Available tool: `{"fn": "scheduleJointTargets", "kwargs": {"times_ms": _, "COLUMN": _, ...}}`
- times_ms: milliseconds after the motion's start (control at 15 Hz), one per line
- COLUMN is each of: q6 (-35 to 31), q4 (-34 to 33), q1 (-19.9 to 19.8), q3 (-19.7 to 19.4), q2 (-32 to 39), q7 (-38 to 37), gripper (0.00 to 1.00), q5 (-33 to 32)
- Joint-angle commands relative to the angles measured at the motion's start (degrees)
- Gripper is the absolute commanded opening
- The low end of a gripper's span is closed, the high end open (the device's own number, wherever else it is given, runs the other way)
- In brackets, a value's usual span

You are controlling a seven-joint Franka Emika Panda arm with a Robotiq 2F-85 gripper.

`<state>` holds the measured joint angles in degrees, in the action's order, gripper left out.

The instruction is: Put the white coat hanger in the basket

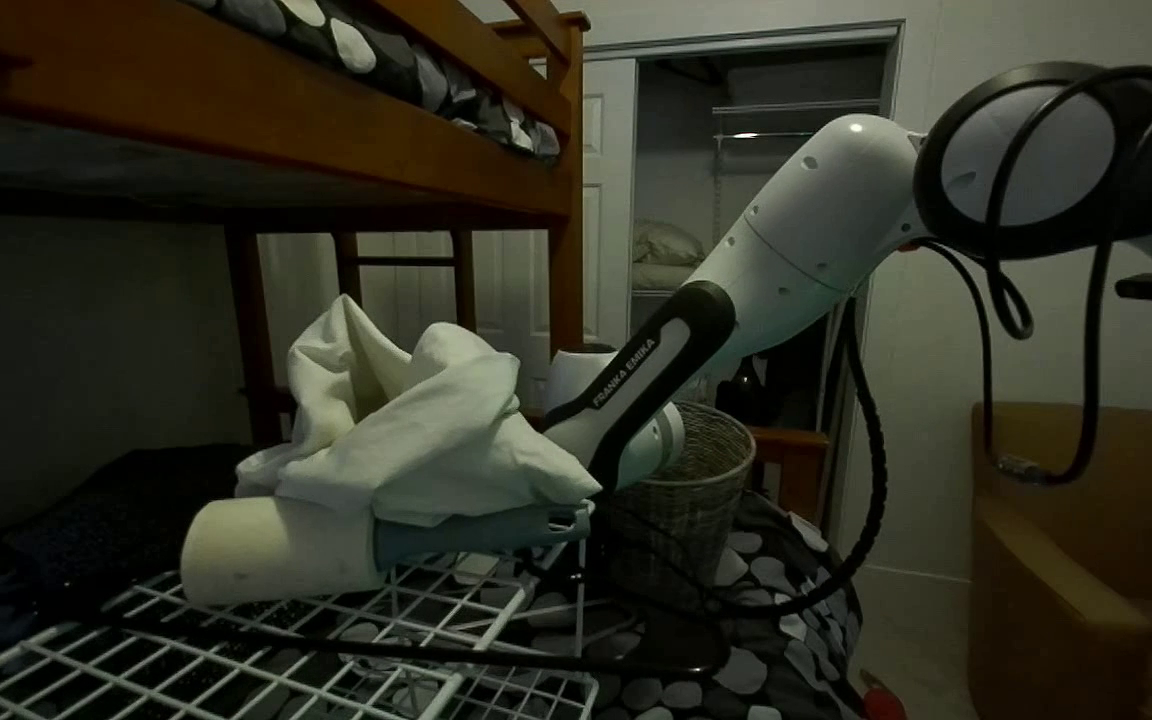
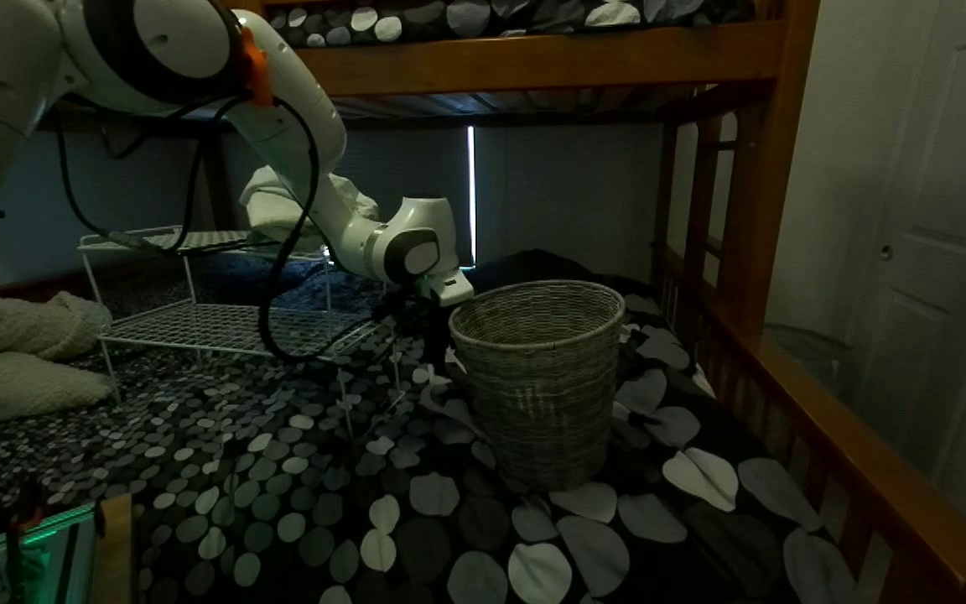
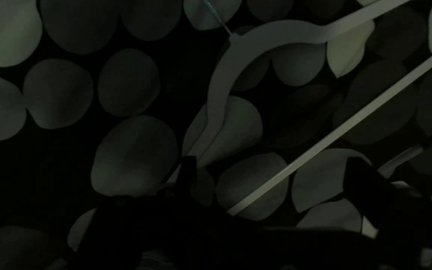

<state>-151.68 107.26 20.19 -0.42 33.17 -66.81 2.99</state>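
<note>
The white coat hanger (image 3: pixel 216 93) lies on the spotted bedspread in the wrist view, its curved arm and thin metal hook showing. A straight pale bar (image 3: pixel 313 152) runs diagonally between the fingers; I cannot tell whether it is the hanger's lower bar. My gripper (image 3: pixel 270 165) is open, its dark fingers wide apart, over the bedspread, with one fingertip overlapping the end of the hanger's curved arm. In an exterior view the gripper (image 2: pixel 428 327) is low and dark, close beside the basket (image 2: pixel 542 394). The woven basket stands upright on the bed, also visible in an exterior view (image 1: pixel 691 510).
A white wire rack (image 1: pixel 476 655) stands beside the gripper, also in an exterior view (image 2: pixel 215 327). It bears a pale cloth (image 1: pixel 426 430) and a white cylinder (image 1: pixel 281 550). A black cable (image 2: pixel 269 310) hangs from the arm. A wooden bed rail (image 2: pixel 835 436) runs beyond the basket.
</note>
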Motion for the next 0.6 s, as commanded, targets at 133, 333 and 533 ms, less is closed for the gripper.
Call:
{"fn": "scheduleJointTargets", "kwargs": {"times_ms": 133, "q6": -4.6, "q4": 0.2, "q1": -3.3, "q3": 2.2, "q2": -1.0, "q7": 5.0, "gripper": 1.0, "q5": 2.2}}
{"fn": "scheduleJointTargets", "kwargs": {"times_ms": 333, "q6": -1.4, "q4": -3.9, "q1": -5.4, "q3": 3.9, "q2": 0.9, "q7": 8.0, "gripper": 1.0, "q5": 4.3}}
{"fn": "scheduleJointTargets", "kwargs": {"times_ms": 533, "q6": -0.2, "q4": -6.0, "q1": -3.1, "q3": 1.1, "q2": 0.3, "q7": 6.7, "gripper": 1.0, "q5": 2.2}}
